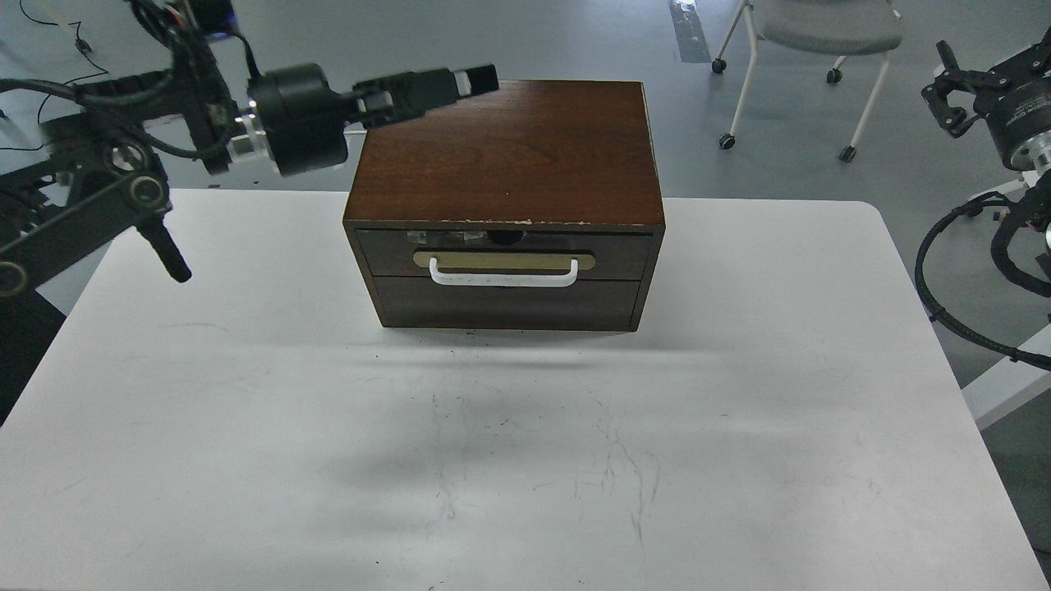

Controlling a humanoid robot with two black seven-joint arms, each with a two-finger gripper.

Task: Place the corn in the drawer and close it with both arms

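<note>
A: Drawer (501, 256) position?

B: Sits flush in the top slot of the brown cabinet (509, 156), front facing me. Its white bar handle (502, 275) runs left to right, long axis level with the table edge. Plain panel (505, 304) just below. Corn: none visible anywhere.

A: Your pincers?

B: Left gripper (472, 82) reaches in level over the cabinet's back-left top corner, pointing right; fingers look pressed narrow together, nothing between them. Right gripper (952, 90) hangs off the table's far right, well apart from the cabinet; claw seen small and dark, spread open.

A: Surroundings?

B: White table (525, 460), scuffed with fine dark scratches. Grey floor beyond; wheeled chair (813, 49) behind, right.
</note>
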